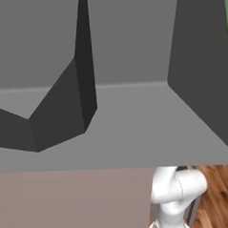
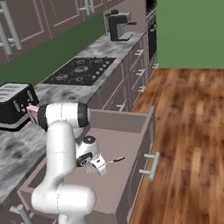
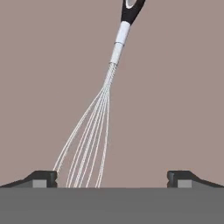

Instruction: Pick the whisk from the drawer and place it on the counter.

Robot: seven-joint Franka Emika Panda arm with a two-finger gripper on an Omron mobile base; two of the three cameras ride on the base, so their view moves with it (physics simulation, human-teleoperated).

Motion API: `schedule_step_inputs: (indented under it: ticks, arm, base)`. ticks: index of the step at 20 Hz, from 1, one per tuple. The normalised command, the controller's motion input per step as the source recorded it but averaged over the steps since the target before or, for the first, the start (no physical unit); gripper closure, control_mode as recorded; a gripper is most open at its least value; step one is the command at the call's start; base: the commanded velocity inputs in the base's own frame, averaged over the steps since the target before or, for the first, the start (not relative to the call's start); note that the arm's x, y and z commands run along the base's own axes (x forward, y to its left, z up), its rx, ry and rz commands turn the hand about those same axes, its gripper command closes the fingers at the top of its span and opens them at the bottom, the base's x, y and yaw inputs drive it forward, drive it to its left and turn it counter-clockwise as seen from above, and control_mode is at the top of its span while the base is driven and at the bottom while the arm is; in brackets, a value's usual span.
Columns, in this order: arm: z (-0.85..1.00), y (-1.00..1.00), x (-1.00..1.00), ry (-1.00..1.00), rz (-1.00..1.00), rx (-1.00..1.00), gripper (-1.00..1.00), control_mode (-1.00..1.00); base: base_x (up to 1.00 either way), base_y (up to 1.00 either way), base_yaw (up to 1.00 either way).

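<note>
the gripper point(image 3: 112, 177) is found lowered into the open drawer point(image 2: 136, 123), its two dark fingertips point(image 3: 41, 178) set wide apart and nothing held between them. in the hand view the wire loops of the whisk point(image 3: 94, 135) are seen fanned out between the tips, nearer one tip than the other, with no contact evident on either side. the whisk is laid flat on the drawer floor; its wires converge into a white collar, and the black handle runs away from the hand toward the top of that view.

in the right base view the gripper point(image 2: 98, 167) is noted poised low over the wire end, with the handle of the whisk point(image 2: 115, 160) pointing toward the drawer's front panel. the drawer is pulled well out from the cabinets. beyond it the counter point(image 2: 10, 148) is observed, marbled grey and white, carrying a black toaster point(image 2: 9, 104); farther along a cooktop point(image 2: 80, 71) is set into the stone, and a coffee machine point(image 2: 118, 25) stands at the far end.

the step in hand is judged to be the approach for the grasp: the whisk is not yet gripped and not yet lifted. for the next move the fingertips would need to be centred on the wires or collar, brought down slightly and closed firmly, since thin springy wires may slip; a clean lift over the drawer wall is then required before the counter is reached.
</note>
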Motion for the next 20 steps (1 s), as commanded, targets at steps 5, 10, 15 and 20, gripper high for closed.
schedule_step_inputs:
  ticks: [5, 10, 15, 20]
  arm:
    - [-0.40, 0.16, 0.28, 0.00, 0.00, 0.00, -1.00, -1.00]
    - [-0.37, 0.20, 0.46, 0.00, 0.00, 0.00, -1.00, -1.00]
    - [-0.40, 0.11, 0.45, 0.00, 0.00, 0.00, -1.00, -1.00]
    - [-0.39, 0.11, 0.35, 0.00, 0.00, 0.00, -1.00, -1.00]
  base:
    - [0.00, 0.00, 0.00]
    - [0.00, 0.00, 0.00]
    - [0.00, 0.00, 0.00]
    - [0.00, 0.00, 0.00]
